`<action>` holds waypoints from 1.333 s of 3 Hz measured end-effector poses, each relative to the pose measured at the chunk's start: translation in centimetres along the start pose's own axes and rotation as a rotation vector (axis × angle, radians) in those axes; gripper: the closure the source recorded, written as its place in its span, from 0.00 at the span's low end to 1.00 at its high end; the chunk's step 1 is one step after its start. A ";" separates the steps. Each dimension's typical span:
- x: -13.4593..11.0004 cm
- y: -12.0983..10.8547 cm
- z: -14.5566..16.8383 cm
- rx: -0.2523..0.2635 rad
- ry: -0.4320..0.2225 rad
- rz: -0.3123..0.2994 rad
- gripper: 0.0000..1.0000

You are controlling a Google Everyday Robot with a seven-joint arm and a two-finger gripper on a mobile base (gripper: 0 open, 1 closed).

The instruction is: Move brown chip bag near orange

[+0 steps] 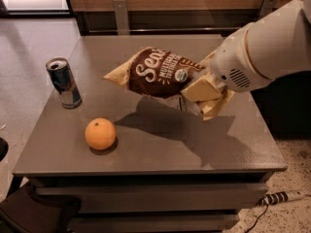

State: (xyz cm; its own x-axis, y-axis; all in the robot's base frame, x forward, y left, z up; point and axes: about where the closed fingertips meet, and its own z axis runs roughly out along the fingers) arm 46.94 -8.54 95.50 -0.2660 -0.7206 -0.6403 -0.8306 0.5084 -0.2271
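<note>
The brown chip bag (154,73), dark brown with white script and pale yellow ends, hangs tilted in the air above the middle of the grey table (160,149). My gripper (203,94) is opening at the bag's right end, its cream fingers (200,87) at the crinkled edge. The white arm comes in from the upper right. The orange (100,134) rests on the table at the front left, below and to the left of the bag, apart from it.
A blue-silver can (63,82) stands upright at the table's left side, behind the orange. A wooden wall panel with metal brackets runs along the back. A power strip (278,197) lies on the floor at the lower right.
</note>
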 end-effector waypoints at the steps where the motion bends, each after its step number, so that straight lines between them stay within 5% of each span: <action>1: -0.2 0.1 -0.1 0.001 0.000 -0.003 0.52; 3: -0.5 0.3 -0.3 0.004 -0.001 -0.011 0.06; 4: -0.7 0.4 -0.3 0.005 -0.002 -0.014 0.00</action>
